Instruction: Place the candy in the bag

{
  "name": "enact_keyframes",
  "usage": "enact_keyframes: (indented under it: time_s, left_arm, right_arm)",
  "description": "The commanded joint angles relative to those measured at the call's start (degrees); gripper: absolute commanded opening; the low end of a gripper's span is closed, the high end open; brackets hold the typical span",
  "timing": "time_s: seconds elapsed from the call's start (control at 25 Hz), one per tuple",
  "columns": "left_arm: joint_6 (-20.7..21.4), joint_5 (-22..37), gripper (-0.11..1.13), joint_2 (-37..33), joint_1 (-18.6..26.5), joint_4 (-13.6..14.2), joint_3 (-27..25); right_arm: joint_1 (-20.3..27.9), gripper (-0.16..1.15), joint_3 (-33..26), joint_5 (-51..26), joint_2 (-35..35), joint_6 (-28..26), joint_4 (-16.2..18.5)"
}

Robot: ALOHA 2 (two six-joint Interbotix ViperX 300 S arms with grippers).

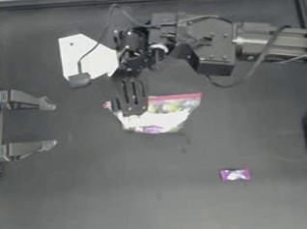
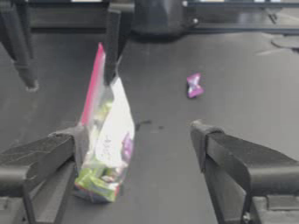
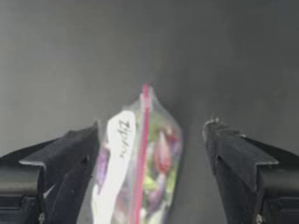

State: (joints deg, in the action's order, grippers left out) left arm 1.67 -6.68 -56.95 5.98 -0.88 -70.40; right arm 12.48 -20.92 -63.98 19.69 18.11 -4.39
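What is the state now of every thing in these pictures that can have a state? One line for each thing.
Clear plastic zip bag with pink-red strip: lying on the dark table; mouth open or sealed, cannot tell.
Small pink-magenta wrapped candy: loose on the table, outside the bag, not gripped.
Right gripper: jaws open, one on each side of the bag's strip edge.
Left gripper: jaws open, empty, parked at the table's left side.

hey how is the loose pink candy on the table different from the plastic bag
Size: the candy is far smaller than the bag.
Look: the candy has an opaque pink wrapper with a whitish patch; the bag is clear, showing colourful contents.
Place: the candy lies alone on the table, with no gripper near; the bag has the right gripper at its pink-strip mouth, fingers open.
Both show pink.
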Motion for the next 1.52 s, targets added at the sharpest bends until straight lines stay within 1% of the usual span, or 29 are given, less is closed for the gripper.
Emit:
enact_keyframes:
  time_s: [0.04,0.4,0.92,1.12,1.32,1.52]
  left_arm:
    - [-0.09,-0.18,1.0,1.14,0.18,-0.09,0.53]
    - [-0.09,-0.18,1.0,1.05,0.18,-0.09,-0.26]
    - [-0.09,-0.18,0.99,0.62,0.97,-0.18,-1.32]
    - [-0.09,-0.18,1.0,0.62,0.97,-0.09,-1.41]
    - [-0.09,-0.09,0.99,0.62,0.97,-0.18,-1.41]
    - [-0.09,0.0,0.99,0.44,0.97,-0.18,-1.58]
  right_arm:
    - [-0.18,0.98,-2.37,-0.88,-0.18,-0.35,-0.09]
    - [-0.53,0.98,-4.13,-2.11,1.58,-2.2,0.26]
    - [-1.85,0.98,-7.38,-3.52,4.83,-2.55,0.35]
    - [-2.64,0.98,-8.88,-5.1,6.59,-2.72,1.41]
    - [-3.16,0.98,-9.84,-6.42,7.65,-4.22,3.6]
    - [-3.34,0.98,-10.02,-6.33,8.09,-4.22,3.43]
